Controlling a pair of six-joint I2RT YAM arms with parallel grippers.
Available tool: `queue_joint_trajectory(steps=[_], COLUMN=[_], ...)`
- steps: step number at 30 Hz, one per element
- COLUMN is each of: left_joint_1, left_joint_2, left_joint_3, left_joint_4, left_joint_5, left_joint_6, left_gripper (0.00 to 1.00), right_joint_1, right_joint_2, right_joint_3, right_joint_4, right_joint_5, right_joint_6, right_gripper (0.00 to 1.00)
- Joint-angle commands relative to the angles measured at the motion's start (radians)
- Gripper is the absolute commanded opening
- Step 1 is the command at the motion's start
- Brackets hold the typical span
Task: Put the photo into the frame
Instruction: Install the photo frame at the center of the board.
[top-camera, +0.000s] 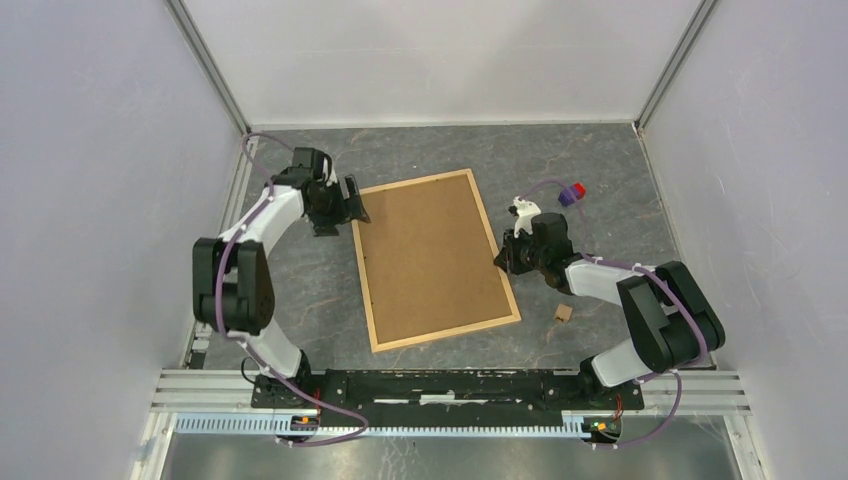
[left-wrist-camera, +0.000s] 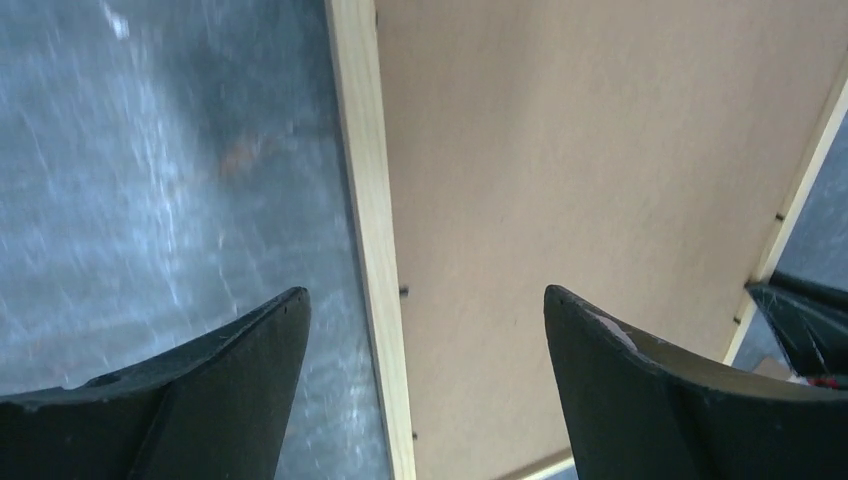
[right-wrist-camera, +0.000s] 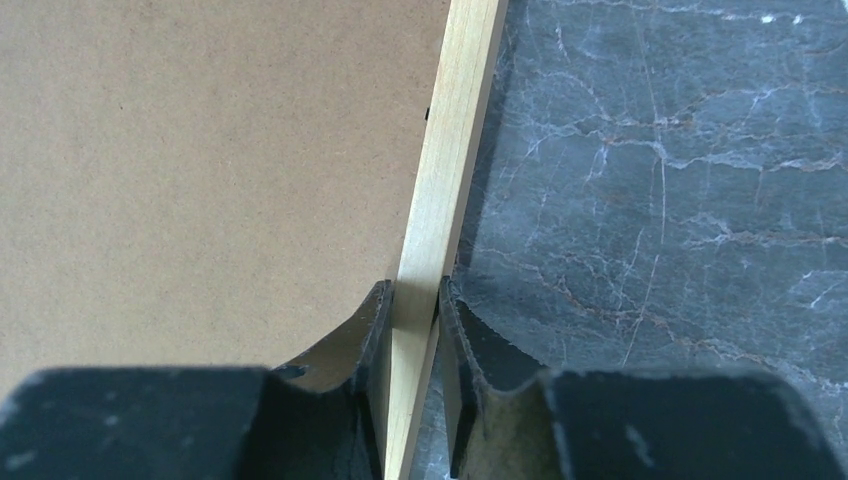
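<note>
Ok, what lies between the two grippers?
Only the frame, brown back up, as the top camera shows: the left gripper is open over its left edge, the right gripper pinches its right edge.

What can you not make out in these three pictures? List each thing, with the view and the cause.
The photo: seen in no view; the frame lies brown back up and hides whatever is under it.
Small tan thing right of the frame, top view: too small to name.
Left gripper, left wrist view: its height above the frame cannot be judged.
</note>
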Motion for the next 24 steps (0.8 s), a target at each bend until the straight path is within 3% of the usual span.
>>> queue_joint_trajectory(steps=[1, 4, 10, 14, 24], left_joint_1=[-0.023, -0.051, -0.140, -0.164, -0.168], left_joint_2=[-0.139, -0.185, -0.282, -0.269, -0.197], left_joint_3=[-0.173, -0.281, -0.405, -0.413, -0.491], left_joint_4=[0.066, 0.088, 0.137, 0.114, 0.206], left_joint_5=[-0.024, -0.027, -0.078, -0.126, -0.040], left_joint_6=[-0.106, -0.163, -0.232, -0.204, -0.238], left_gripper=[0.90, 0.85, 0.79, 0.73, 0.56], right_joint_1=[0.020, 0.022, 0.022, 0.021, 0.022], right_joint_2=[-0.008, -0.013, -0.015, -0.038, 0.025], right_joint_3=[0.000, 0.049, 0.098, 0.105, 0.152], right_joint_4=[-0.247, -0.345, -0.433, -0.471, -0.477], right_joint_5=[0.029, 0.073, 0.105, 0.099, 0.109], right_joint_6=[-0.026, -0.058, -0.083, -0.086, -0.072], right_gripper=[0.30, 0.35, 0.36, 0.41, 0.56])
